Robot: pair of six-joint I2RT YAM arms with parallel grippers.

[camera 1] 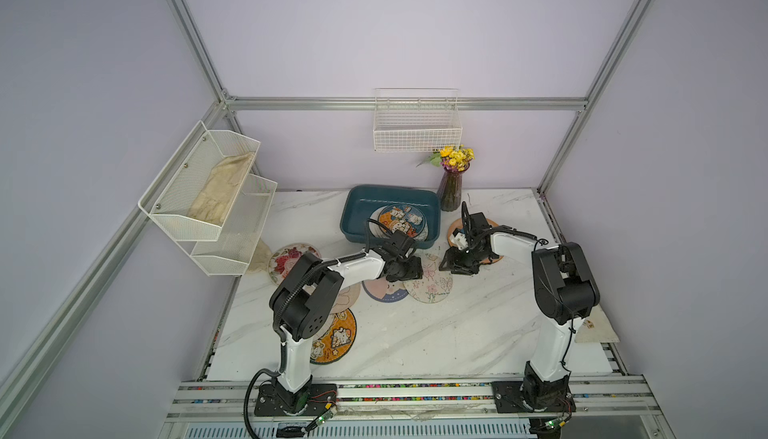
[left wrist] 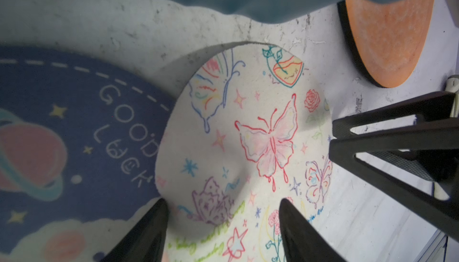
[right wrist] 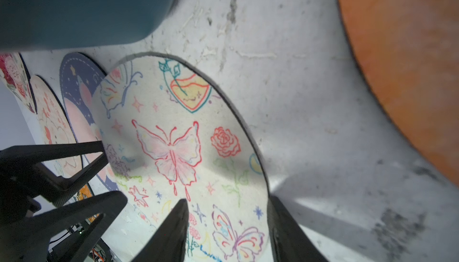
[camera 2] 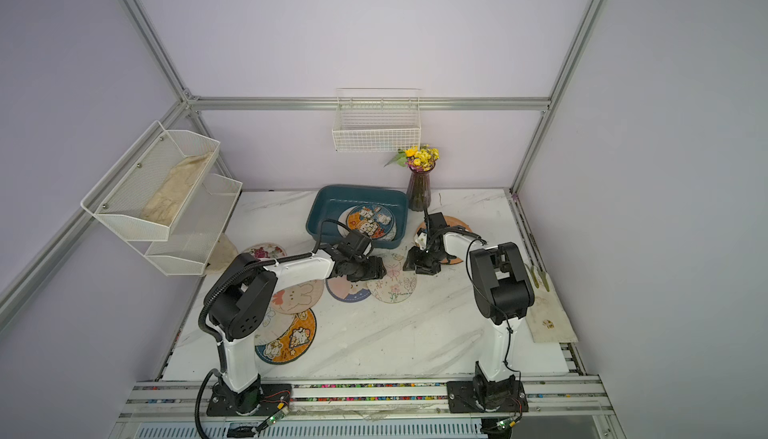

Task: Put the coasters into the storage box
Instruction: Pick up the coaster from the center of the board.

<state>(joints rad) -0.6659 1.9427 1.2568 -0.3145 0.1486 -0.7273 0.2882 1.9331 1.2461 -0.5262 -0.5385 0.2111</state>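
Observation:
A cream butterfly coaster [left wrist: 248, 136] [right wrist: 178, 144] lies on the marble in front of the dark teal storage box [camera 1: 353, 208] [camera 2: 320, 208]. My left gripper [left wrist: 222, 201] is open, one tip by the coaster's left edge and the other over the coaster. My right gripper [right wrist: 228, 198] is open too, one tip on the coaster and the other at its rim. In both top views the two grippers [camera 1: 417, 270] [camera 1: 455, 266] meet over this coaster [camera 1: 430, 287]. Cartoon coasters [camera 1: 401, 220] lie in the box. A plain orange coaster [camera 1: 492, 223] [left wrist: 390, 37] sits under the right arm.
A blue coaster [camera 1: 384, 291] overlaps the butterfly one; floral [camera 1: 289, 256], cream bunny [camera 1: 347, 297] and orange cartoon [camera 1: 334, 339] coasters lie under the left arm. A vase of flowers [camera 1: 451, 191] stands beside the box. White mesh shelf [camera 1: 208, 195] and wire basket [camera 1: 417, 125] hang on the walls.

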